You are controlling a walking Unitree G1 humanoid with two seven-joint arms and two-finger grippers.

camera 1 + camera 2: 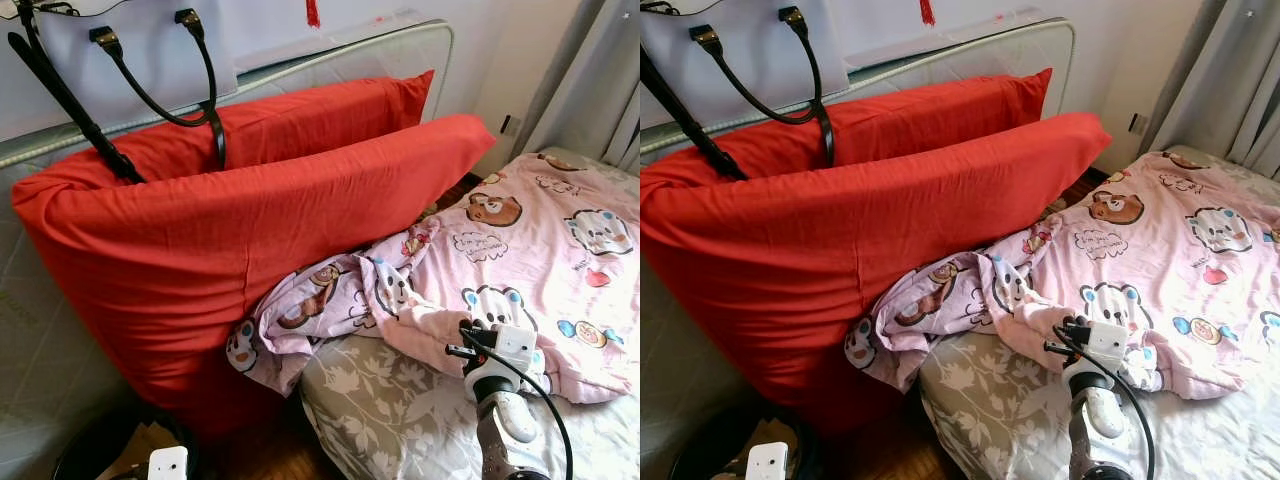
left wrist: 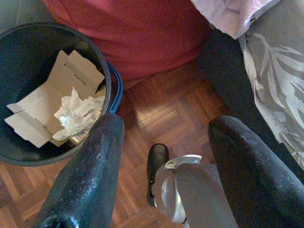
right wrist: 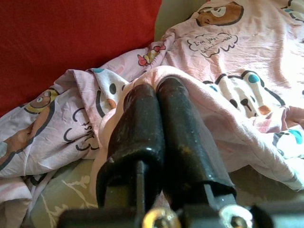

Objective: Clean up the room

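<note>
A pink cartoon-print blanket (image 1: pixel 540 250) lies crumpled over the bed, its bunched end trailing toward the red mattress. My right gripper (image 1: pixel 468 346) is at the blanket's near edge. In the right wrist view the gripper (image 3: pixel 156 88) is shut, its tips buried in a fold of the pink cloth (image 3: pixel 199 109). My left gripper (image 2: pixel 166 142) hangs open above the wooden floor (image 2: pixel 161 109), beside a black bin (image 2: pixel 108 76) holding flattened cardboard (image 2: pixel 66 80) and crumpled paper (image 2: pixel 78 114).
One big folded red mattress leans against an upright mattress by the wall, with black bag straps (image 1: pixel 150 95) draped over it. The grey leaf-print sheet (image 1: pixel 400 410) covers the bed's mattress. Grey curtains (image 1: pixel 595 80) hang at the far right. The bin (image 1: pixel 90 450) stands at the red mattress's foot.
</note>
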